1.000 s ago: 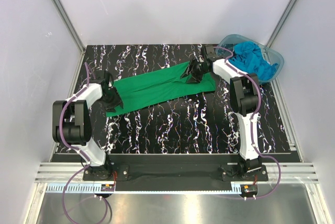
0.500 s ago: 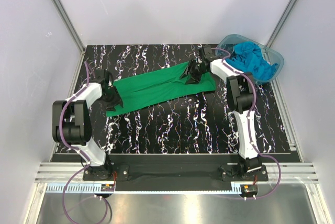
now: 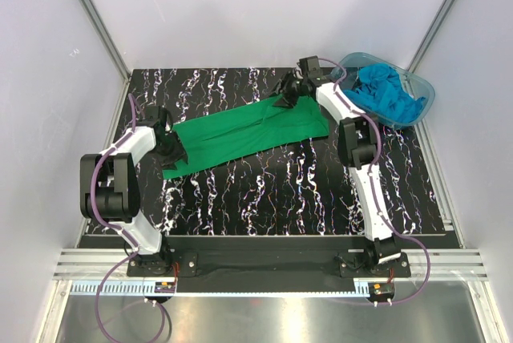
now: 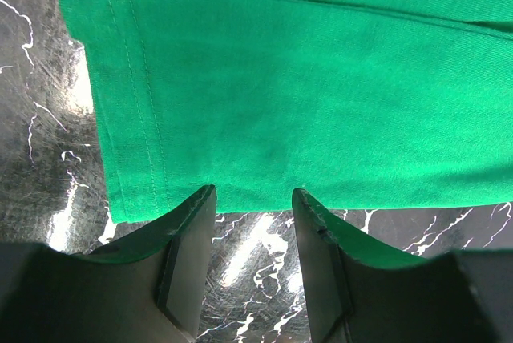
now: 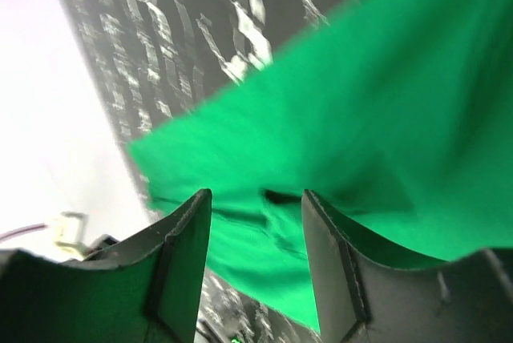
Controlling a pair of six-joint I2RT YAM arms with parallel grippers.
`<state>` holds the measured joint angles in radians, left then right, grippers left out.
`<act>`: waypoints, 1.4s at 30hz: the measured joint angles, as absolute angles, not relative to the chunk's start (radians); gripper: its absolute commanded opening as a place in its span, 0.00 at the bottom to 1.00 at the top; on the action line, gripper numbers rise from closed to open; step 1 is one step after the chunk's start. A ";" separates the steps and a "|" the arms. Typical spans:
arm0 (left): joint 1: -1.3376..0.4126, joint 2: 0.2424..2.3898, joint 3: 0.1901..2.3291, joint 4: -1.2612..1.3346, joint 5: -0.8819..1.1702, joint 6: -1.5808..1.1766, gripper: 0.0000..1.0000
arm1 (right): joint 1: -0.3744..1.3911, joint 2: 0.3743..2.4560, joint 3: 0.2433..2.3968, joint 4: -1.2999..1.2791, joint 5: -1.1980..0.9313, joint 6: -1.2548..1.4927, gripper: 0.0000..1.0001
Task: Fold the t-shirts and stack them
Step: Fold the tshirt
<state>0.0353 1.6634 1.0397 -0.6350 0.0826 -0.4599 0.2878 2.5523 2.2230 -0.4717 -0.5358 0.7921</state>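
A bright green t-shirt [image 3: 240, 135] lies folded into a long strip, slanting across the black marbled table. My left gripper [image 3: 172, 151] is open at the strip's near-left end. In the left wrist view its jaws [image 4: 252, 207] stand apart with their tips just over the edge of the shirt. My right gripper [image 3: 285, 94] is open and empty at the strip's far-right edge. In the blurred right wrist view it [image 5: 256, 199] hangs over the green cloth [image 5: 361, 119]. Turquoise-blue shirts [image 3: 389, 94] lie bunched in the tub.
The clear blue-tinted tub [image 3: 423, 86] stands at the table's far right corner, just right of my right arm. White walls and metal rails close in the table on the left, right and far sides.
My right gripper has moved from on top of the shirt's right end toward the far edge, uncovering that end. The left arm and the rest of the shirt have not moved.
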 measured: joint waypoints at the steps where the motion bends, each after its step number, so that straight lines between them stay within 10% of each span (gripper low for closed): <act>1: 0.035 1.663 1.040 -0.635 0.083 -0.460 0.48 | 0.292 2.587 2.280 -0.467 -0.544 0.814 0.55; 8: 0.037 1.663 1.040 -0.635 0.083 -0.461 0.48 | 0.355 2.828 2.673 -0.381 -0.606 0.999 0.52; 24: 0.037 1.649 1.004 -0.617 0.084 -0.467 0.48 | 0.260 2.243 1.856 -0.538 -0.414 0.862 0.26; 42: 0.037 1.649 1.004 -0.611 0.089 -0.468 0.48 | 0.283 2.255 1.708 -0.390 -0.403 1.061 0.37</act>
